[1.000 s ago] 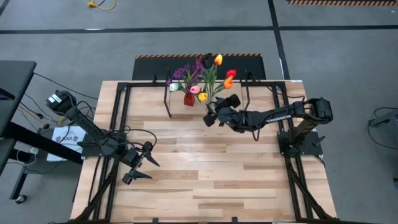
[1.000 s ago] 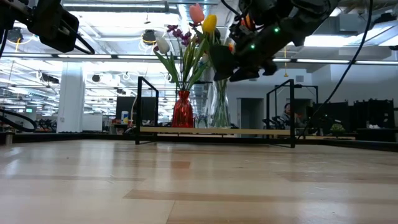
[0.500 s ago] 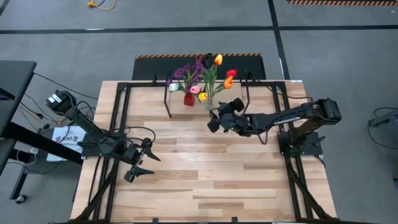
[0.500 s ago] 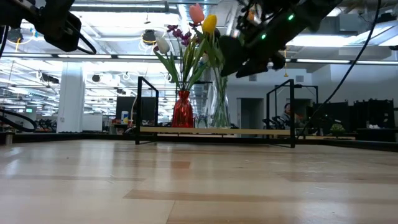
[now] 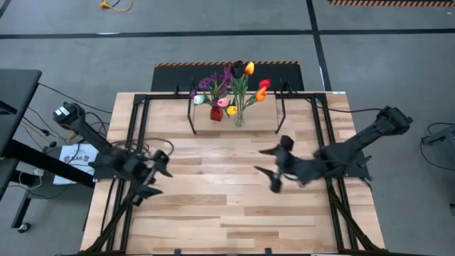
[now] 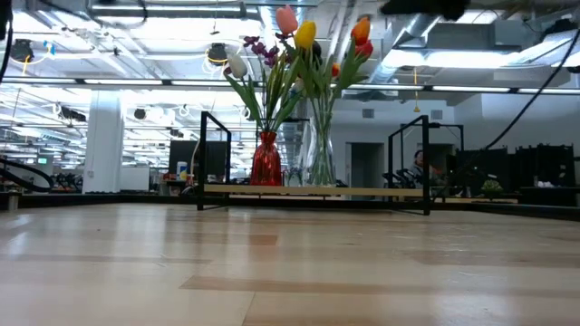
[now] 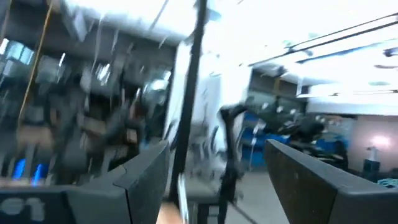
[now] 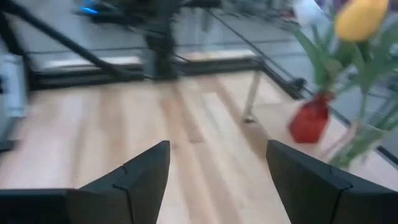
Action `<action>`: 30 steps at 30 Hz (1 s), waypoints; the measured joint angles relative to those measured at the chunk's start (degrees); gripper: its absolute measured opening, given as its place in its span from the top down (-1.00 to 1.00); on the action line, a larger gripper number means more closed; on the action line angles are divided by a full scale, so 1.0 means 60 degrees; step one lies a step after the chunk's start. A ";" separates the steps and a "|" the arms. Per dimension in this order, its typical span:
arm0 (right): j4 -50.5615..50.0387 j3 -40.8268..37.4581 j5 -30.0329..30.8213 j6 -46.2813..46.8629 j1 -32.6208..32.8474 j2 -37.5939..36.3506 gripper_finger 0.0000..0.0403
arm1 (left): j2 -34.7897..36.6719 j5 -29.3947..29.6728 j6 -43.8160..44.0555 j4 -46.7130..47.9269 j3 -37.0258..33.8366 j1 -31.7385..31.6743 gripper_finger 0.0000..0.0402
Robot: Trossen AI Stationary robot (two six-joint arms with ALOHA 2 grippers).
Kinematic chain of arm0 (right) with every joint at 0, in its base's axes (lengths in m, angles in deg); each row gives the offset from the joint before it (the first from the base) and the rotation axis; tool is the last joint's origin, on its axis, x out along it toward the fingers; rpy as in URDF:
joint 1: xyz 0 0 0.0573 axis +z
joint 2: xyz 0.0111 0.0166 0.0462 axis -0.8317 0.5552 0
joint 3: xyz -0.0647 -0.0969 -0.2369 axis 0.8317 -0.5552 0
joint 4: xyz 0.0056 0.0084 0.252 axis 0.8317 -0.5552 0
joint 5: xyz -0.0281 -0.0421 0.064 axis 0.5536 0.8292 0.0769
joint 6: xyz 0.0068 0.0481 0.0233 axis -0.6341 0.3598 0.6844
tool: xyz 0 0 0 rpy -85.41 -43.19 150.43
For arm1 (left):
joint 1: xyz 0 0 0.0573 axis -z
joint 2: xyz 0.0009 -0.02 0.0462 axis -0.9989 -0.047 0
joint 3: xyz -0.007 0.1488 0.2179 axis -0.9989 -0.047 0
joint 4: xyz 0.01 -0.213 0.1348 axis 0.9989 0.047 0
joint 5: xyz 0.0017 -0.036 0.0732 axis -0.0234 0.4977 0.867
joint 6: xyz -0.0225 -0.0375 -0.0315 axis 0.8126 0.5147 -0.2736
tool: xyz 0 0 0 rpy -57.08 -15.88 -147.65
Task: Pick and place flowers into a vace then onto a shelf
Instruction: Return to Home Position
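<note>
One shelf carries two vases: one red vase, one clear glass vase. Seven tulips show, one per colour: white, pink, yellow, red, orange, maroon, orange-yellow. One purple sprig. Two end effectors, left end effector and right end effector, above one tabletop.

Your high camera looks straight down, your low one level across the table; both share the red vase, also ahead of the right gripper.
</note>
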 joint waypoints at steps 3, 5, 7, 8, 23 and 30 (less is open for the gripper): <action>-0.0283 0.0000 0.0179 -0.0105 0.0969 -0.0724 -0.29 | 0.1177 -0.0545 -0.1334 0.0543 0.0251 0.0007 -0.26; -0.0414 -0.0004 0.0205 -0.0358 0.1410 -0.1299 -0.29 | 0.2323 -0.0358 -0.2059 0.2128 0.0507 0.0008 -0.26; -0.0679 0.0000 0.0157 -0.0412 0.1712 -0.1955 -0.29 | 0.3703 0.0577 -0.2280 0.4979 0.1039 0.0011 -0.26; -0.0899 0.0000 -0.0026 -0.0419 0.1819 -0.2298 -0.29 | 0.4441 0.1207 -0.2164 0.6774 0.1466 0.0008 -0.26; -0.0520 -0.3516 -0.3646 -0.0741 0.1752 -0.8739 -0.29 | 0.8289 0.1822 -0.0767 1.1323 0.0846 0.0007 -0.26; -0.1376 -0.5069 -0.3503 -0.1019 0.1638 -1.1505 -0.29 | 0.8275 0.1835 -0.0635 0.9716 -0.0786 0.0007 -0.26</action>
